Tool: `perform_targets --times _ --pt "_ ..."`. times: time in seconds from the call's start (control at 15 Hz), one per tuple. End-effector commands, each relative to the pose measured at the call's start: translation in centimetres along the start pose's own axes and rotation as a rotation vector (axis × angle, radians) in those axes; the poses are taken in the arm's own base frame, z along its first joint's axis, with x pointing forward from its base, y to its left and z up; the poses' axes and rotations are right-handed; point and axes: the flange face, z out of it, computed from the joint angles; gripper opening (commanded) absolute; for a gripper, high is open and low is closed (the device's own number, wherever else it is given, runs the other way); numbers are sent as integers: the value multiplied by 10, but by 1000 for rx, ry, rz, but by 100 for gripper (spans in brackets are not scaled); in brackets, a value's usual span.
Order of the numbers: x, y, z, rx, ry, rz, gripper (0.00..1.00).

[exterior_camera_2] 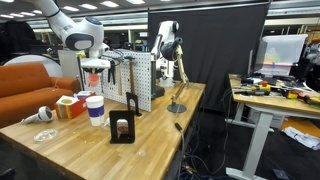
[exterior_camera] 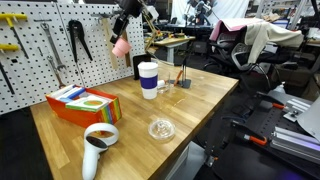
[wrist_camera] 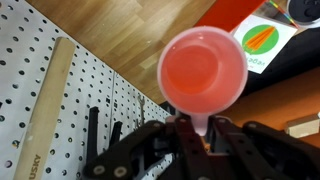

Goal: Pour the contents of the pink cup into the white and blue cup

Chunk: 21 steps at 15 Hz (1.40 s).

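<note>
- one step looks done: the gripper (wrist_camera: 203, 130) has its fingers pinched on the handle of the pink cup (wrist_camera: 203, 72), held in the air before the pegboard (exterior_camera: 60, 40).
- the white and blue cup (exterior_camera: 148, 80) stands upright on the table (exterior_camera: 200, 100), lower and aside.
- left, by judgement: carrying over, tipping, pouring.

Light: bright overhead | Shadows: soft | Focus: wrist view foreground blurred | Resolution: low
</note>
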Motion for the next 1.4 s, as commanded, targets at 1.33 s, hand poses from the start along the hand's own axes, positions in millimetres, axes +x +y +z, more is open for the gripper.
perform_targets --times 1.33 --pt "-57 -24 -17 43 74 42 4"
